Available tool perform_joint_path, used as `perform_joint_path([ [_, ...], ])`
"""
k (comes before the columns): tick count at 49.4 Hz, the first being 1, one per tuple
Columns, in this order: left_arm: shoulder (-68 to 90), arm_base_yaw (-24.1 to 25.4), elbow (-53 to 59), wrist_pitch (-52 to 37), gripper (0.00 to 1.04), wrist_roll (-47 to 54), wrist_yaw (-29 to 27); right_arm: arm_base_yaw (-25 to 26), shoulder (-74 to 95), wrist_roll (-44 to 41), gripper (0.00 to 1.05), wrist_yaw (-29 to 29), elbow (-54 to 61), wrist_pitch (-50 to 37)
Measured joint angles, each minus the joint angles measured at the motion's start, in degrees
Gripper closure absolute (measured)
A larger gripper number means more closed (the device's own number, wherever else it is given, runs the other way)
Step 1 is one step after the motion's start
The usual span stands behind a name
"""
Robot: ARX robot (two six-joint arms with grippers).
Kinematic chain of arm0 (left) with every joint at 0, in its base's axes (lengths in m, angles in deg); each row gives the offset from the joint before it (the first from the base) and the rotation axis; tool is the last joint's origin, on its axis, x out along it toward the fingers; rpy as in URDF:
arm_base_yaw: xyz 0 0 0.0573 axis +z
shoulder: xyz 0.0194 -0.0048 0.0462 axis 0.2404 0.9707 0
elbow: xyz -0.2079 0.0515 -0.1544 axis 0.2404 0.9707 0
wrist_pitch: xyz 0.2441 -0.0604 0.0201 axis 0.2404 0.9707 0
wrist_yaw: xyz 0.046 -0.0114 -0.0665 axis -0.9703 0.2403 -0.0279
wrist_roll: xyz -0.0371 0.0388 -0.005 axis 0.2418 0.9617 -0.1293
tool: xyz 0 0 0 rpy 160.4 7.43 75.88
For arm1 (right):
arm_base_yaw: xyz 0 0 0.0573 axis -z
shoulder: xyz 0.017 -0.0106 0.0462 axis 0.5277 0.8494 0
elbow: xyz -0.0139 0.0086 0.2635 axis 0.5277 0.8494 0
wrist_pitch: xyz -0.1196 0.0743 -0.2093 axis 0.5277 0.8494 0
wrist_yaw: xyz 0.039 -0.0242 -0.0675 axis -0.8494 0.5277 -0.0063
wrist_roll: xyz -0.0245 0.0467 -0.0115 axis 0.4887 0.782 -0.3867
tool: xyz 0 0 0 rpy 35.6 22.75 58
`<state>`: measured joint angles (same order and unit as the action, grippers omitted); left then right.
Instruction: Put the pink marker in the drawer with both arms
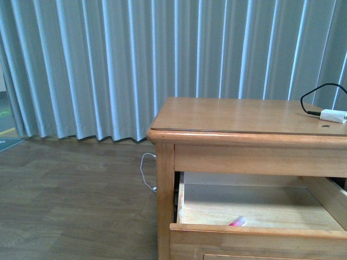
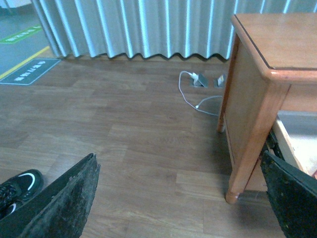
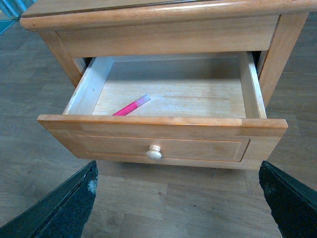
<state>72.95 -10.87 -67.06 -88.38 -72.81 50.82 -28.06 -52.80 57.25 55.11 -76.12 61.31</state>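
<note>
The top drawer (image 3: 163, 145) of the honey-brown cabinet stands pulled open, its small round knob (image 3: 154, 153) facing me. The pink marker (image 3: 131, 105) lies flat on the drawer's pale floor near the front left; its tip also shows in the front view (image 1: 237, 221) behind the drawer front (image 1: 255, 234). My right gripper (image 3: 178, 198) is open and empty, in front of the drawer front, apart from it. My left gripper (image 2: 181, 198) is open and empty over the floor beside the cabinet's left front leg (image 2: 245, 153). Neither arm shows in the front view.
A white adapter (image 1: 332, 115) with a black cable lies on the cabinet top (image 1: 227, 116) at the back right. A white cable (image 2: 195, 96) and floor sockets lie on the wood floor by the curtain. A black shoe (image 2: 17, 186) is at the left wrist view's edge.
</note>
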Motion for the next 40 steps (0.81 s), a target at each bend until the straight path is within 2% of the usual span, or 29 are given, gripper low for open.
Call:
perform_joint_path([
  [10, -3.23, -0.04, 0.46, 0.66, 0.08, -1.09, -0.15, 0.0, 0.0, 0.0, 0.09, 0.0, 0.0, 0.0],
  [15, -6.03, 3.54, 4.31, -3.65, 0.25, -0.2, 10.78, 0.02, 0.0, 0.0, 0.09, 0.0, 0.0, 0.0],
  [17, -7.08, 4.66, 5.35, -3.8, 0.31, -0.09, 12.41, 0.02, 0.0, 0.0, 0.09, 0.0, 0.0, 0.0],
  [24, -12.61, 11.21, 11.02, -3.98, 0.67, 0.31, 18.75, 0.02, -0.02, 0.0, 0.09, 0.0, 0.0, 0.0],
  [31, -16.65, 15.39, 14.32, -3.58, 1.01, 0.31, 22.75, 0.02, 0.0, 0.0, 0.09, 0.0, 0.0, 0.0],
  [36, -18.95, 17.66, 15.98, -2.95, 1.01, 0.46, 25.07, 0.02, 0.0, 0.0, 0.09, 0.0, 0.0, 0.0],
  [38, -20.22, 21.38, 16.7, -2.27, 1.01, 0.52, 30.23, 0.02, 0.0, 0.0, 0.09, 0.0, 0.0, 0.0],
  [40, -21.24, 23.8, 17.27, -1.9, 1.01, 0.5, 31.23, 0.02, 0.0, 0.0, 0.09, 0.0, 0.0, 0.0],
])
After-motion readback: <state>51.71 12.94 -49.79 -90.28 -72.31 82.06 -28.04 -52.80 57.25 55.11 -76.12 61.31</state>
